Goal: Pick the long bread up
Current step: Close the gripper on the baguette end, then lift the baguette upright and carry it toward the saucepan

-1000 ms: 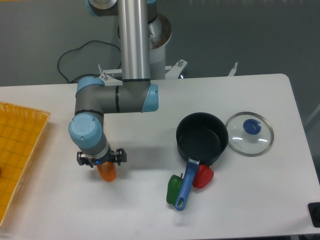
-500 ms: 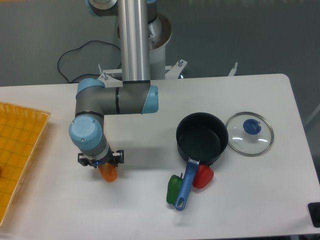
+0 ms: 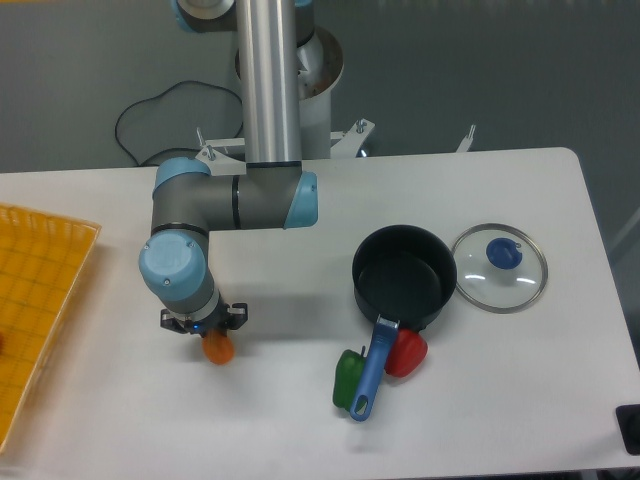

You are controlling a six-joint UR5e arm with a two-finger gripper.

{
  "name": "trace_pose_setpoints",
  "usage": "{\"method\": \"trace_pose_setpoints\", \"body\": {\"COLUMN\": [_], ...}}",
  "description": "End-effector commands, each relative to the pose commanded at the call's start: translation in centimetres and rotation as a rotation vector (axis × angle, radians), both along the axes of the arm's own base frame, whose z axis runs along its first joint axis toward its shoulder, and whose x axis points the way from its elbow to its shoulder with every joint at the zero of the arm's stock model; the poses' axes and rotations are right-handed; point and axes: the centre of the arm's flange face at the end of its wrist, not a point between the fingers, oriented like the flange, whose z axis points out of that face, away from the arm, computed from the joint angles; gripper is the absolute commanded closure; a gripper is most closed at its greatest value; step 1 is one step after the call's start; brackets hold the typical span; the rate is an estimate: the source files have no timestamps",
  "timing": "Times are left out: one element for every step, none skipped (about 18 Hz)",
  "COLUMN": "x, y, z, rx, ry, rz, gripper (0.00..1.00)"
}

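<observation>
Only a short orange stub of the long bread [image 3: 217, 349] shows, sticking out below my wrist at the left-middle of the white table [image 3: 480, 420]. The rest of it is hidden under the arm. My gripper [image 3: 208, 332] points straight down over it and appears shut on the bread. The blue wrist joint covers the fingers, so only the black edges of the gripper body show on either side.
A dark pot [image 3: 404, 275] with a blue handle [image 3: 372, 365] stands right of centre. A green pepper [image 3: 348, 377] and a red pepper [image 3: 407, 352] lie by the handle. A glass lid [image 3: 500, 267] lies right of the pot. A yellow basket [image 3: 35, 300] sits at the left edge.
The visible orange end of the bread has shrunk from a longer stub to a small nub. The wrist has shifted slightly, and the black gripper edges look narrower.
</observation>
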Motion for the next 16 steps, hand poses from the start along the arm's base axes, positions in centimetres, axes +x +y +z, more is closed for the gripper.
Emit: {"method": "trace_pose_setpoints", "body": {"x": [-0.2,-0.5,-0.8,-1.1,-1.5,-1.9,-2.4,-2.8,-2.9,-3.1,-3.3,-3.6,-3.9,-3.9,-4.7,-5.1], "y": [0.1,0.4,0.6,0.7,0.5,0.5,0.3,0.0,-0.2,-0.4,-0.5,-0.7,-0.8,-1.0,-1.7,-2.4], "z": [0.5,1.2,2.0,2.4,3.1,4.1,4.8,5.4,5.8,6.0,6.1,6.4,6.6,7.1,7.8,8.7], "rx": [-0.005,-0.007,-0.011,-0.019,-0.026,-0.024,-0.026,-0.027,-0.026,-0.028,-0.029,-0.029,-0.027,-0.023,-0.031,-0.045], "ry": [0.000,-0.001,-0.003,-0.010,-0.014,-0.013,-0.016,-0.017,-0.019,-0.023,-0.027,-0.027,-0.028,-0.024,-0.019,-0.021], "rz": [0.000,0.000,-0.002,-0.018,-0.043,-0.067,-0.074,-0.080,-0.098,-0.127,-0.161,-0.184,-0.198,-0.212,-0.221,-0.239], "gripper": [0.84,0.84,0.84,0.84,0.84,0.84,0.84,0.84,0.84,0.84,0.84,0.84,0.84,0.84,0.84,0.84]}}
